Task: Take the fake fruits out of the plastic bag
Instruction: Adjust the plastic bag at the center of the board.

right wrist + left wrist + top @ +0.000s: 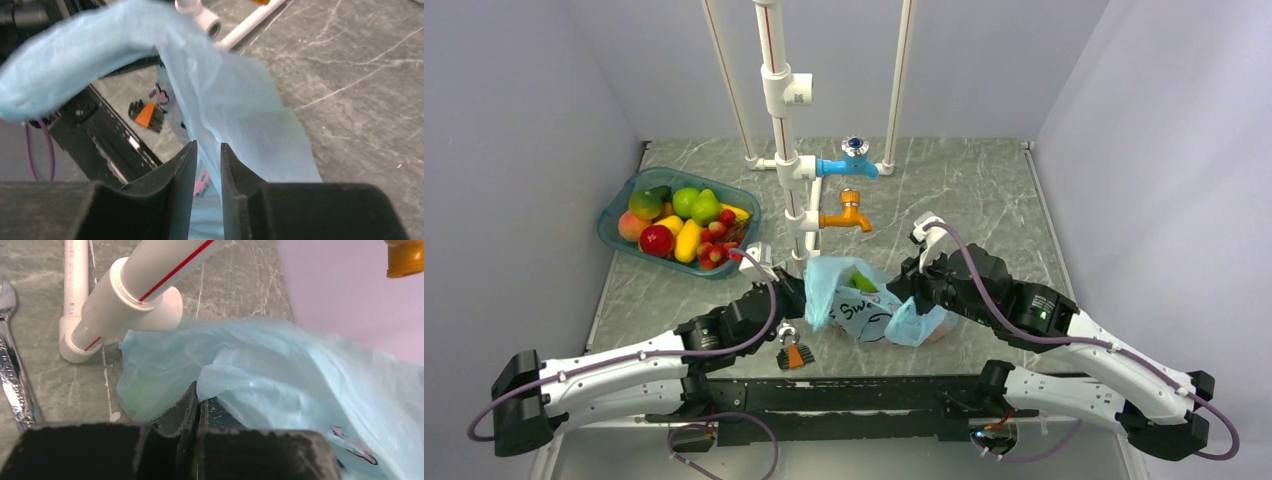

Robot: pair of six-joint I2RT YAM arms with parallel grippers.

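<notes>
The light-blue plastic bag (869, 305) with dark lettering sits at the table's near middle, held up between both grippers. A green fake fruit (864, 282) shows in its open mouth; the other fake fruits are hidden. My left gripper (807, 297) is at the bag's left edge; in the left wrist view its fingers (187, 402) are pressed together on the bag's film (280, 375). My right gripper (921, 290) is at the bag's right edge; in the right wrist view it (207, 150) is nearly closed, with bag film (235, 110) running between its fingers.
A teal basket (614, 215) of other fruit stands at the back left. A white pipe frame (779, 120) with a blue tap (849, 165) and an orange tap (849, 215) rises just behind the bag. A small orange-and-black tool (794, 355) lies by the near edge.
</notes>
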